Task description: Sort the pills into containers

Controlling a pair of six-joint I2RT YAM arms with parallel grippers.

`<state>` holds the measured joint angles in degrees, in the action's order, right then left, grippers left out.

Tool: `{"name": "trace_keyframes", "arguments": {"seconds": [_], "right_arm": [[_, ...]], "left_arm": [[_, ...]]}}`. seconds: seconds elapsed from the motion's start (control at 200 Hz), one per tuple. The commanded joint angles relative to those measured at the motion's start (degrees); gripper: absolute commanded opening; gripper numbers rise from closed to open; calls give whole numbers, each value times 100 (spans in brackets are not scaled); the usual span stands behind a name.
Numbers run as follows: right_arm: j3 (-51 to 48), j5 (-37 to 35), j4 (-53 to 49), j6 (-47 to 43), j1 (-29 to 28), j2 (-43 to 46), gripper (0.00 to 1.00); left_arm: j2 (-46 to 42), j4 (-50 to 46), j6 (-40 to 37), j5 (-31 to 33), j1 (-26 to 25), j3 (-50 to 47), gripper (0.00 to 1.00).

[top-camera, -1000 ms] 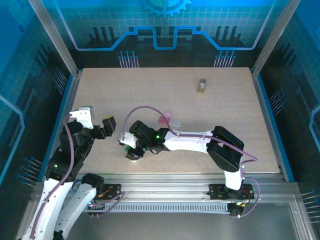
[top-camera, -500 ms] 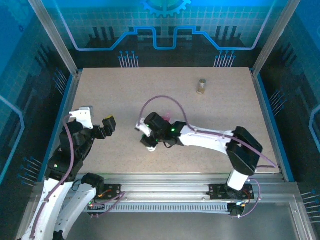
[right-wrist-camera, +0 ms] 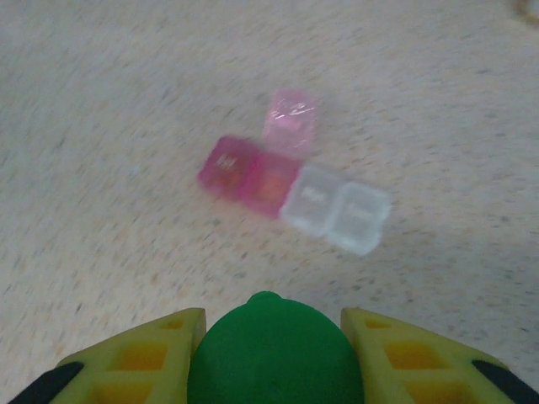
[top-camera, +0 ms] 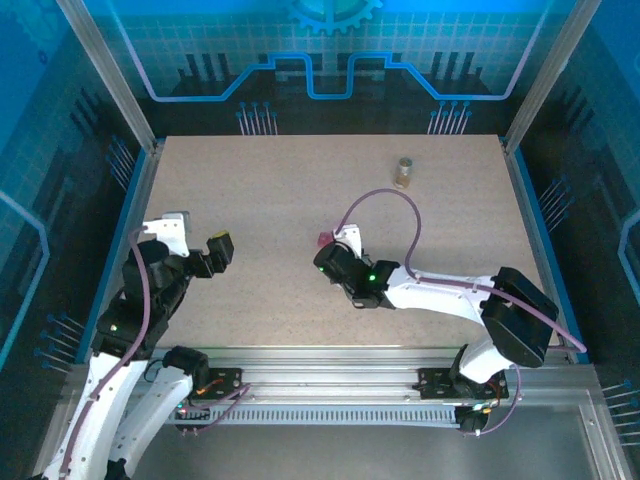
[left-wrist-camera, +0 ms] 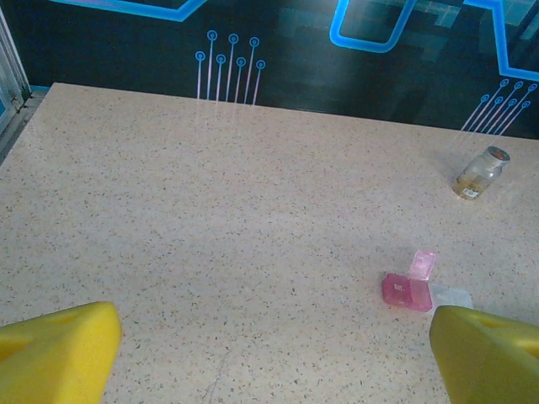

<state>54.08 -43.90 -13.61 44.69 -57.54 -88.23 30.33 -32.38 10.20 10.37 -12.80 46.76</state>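
- Since the right tool point(right-wrist-camera: 269, 324) is pressed onto the green-capped bottle point(right-wrist-camera: 269, 362), with a yellow finger point(right-wrist-camera: 152, 353) touching the cap on each side, I judge the bottle is being carried. Only its cap shows; the body is hidden below it.
- The grip sits on the cap, which leaves the bottle hanging tilted with the tool, a sensible way to bring it to the pill box.
- That tool hovers above the middle of the counter point(left-wrist-camera: 210, 210), just near of the pill box strip point(right-wrist-camera: 295, 189), so the strip lies straight ahead of the fingers.
- The strip rests flat on the counter with one pink lid point(right-wrist-camera: 290, 118) raised on its far side. That probably marks the compartment being worked.
- Whether anything lies in the open cell is too blurred to tell.
- The left tool point(left-wrist-camera: 274, 358) is spread wide at the near left, holding nothing, well apart from the strip. I read this as waiting out of the other arm's way.
- The amber bottle point(left-wrist-camera: 482, 172) stands upright at the far right, well apart from everything else, likely parked until needed.
- Count:
  - two tools, one gripping and one spread
  - one green-capped bottle
  - one amber bottle
  - one strip of four compartments, two pink on the left and two clear on the right, with one lid up
  - no loose pills that I can make out on the counter
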Motion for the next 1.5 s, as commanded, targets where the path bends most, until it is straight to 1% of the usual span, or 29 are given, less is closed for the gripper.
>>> {"name": "trace_keyframes", "arguments": {"seconds": [0.0, 0.055, 0.13, 0.24, 0.34, 0.415, 0.555, 0.615, 0.675, 0.7, 0.72, 0.78, 0.821, 0.851, 0.901, 0.936, 0.941, 0.986, 1.061, 1.106, 1.136, 1.171, 1.231, 1.286, 1.356, 1.441, 1.496], "right_arm": [[624, -1637, -1167, 2080, -135, -326, 31], [986, -1730, -1875, 2599, -141, -537, 33], [1456, -1683, -2742, 3233, -143, -848, 36], [1769, -1538, -3287, 3577, -195, -1080, 46], [1667, -1264, -3058, 3496, -231, -990, 47], [1470, -948, -2679, 3411, -240, -847, 49], [1247, -597, -2138, 3169, -310, -643, 55], [1178, -471, -1808, 2754, -327, -465, 56], [977, -366, -1164, 1980, -324, -192, 56], [876, -181, -790, 1503, -293, -73, 57], [794, 67, -415, 939, -239, 24, 57], [547, 1167, 385, -517, 10, 335, 57], [355, 2087, 787, -1437, 230, 627, 58], [239, 2878, 970, -2137, 412, 827, 58], [131, 3959, 1079, -3360, 779, 1071, 59], [175, 4679, 910, -4344, 1046, 1177, 63], [183, 4679, 811, -4464, 1084, 1185, 64], [350, 5464, 204, -5806, 1406, 1221, 69], [880, 6485, -1468, -7893, 1884, 1088, 69], [1281, 6865, -2602, -9080, 2064, 929, 70], [1538, 6993, -3321, -9858, 2111, 820, 72], [1736, 6977, -3915, -10684, 2124, 715, 74], [1943, 6640, -4372, -11524, 2079, 509, 75], [2073, 6339, -4412, -11939, 2018, 317, 75], [2157, 6132, -4656, -12565, 1914, 77, 76], [2055, 5336, -4510, -12983, 1632, -163, 77], [1794, 4790, -4113, -13337, 1375, -225, 78]], "left_arm": [[2, -31, 35, -136, 46, 178, 95], [9, -31, 28, -128, 40, 187, 95], [36, -40, 1, -123, 45, 186, 95], [77, -32, -4, -124, 45, 189, 95], [78, -14, -17, -123, 40, 170, 95], [80, -14, -25, -122, 43, 158, 95], [79, -29, -48, -114, 48, 158, 95], [77, -42, -67, -99, 45, 189, 95], [79, -49, -92, -88, 41, 209, 95], [84, -49, -93, -87, 42, 219, 95], [96, -49, -98, -96, 41, 227, 95], [130, -83, -90, -108, 41, 282, 95], [156, -109, -81, -127, 41, 312, 95], [164, -127, -77, -124, 43, 335, 95], [183, -152, -85, -130, 43, 388, 95], [213, -179, -96, -123, 41, 441, 95], [216, -185, -92, -123, 41, 453, 95], [271, -216, -91, -123, 46, 534, 95], [370, -281, -92, -192, 41, 685, 95], [411, -311, -88, -249, 41, 752, 95], [422, -306, -75, -276, 41, 764, 95], [426, -308, -88, -298, 43, 765, 95], [417, -334, -98, -295, 43, 764, 95], [391, -359, -125, -307, 45, 764, 95], [358, -380, -176, -363, 43, 739, 96], [267, -426, -219, -471, 41, 670, 96], [173, -404, -189, -552, 41, 580, 96]]}}
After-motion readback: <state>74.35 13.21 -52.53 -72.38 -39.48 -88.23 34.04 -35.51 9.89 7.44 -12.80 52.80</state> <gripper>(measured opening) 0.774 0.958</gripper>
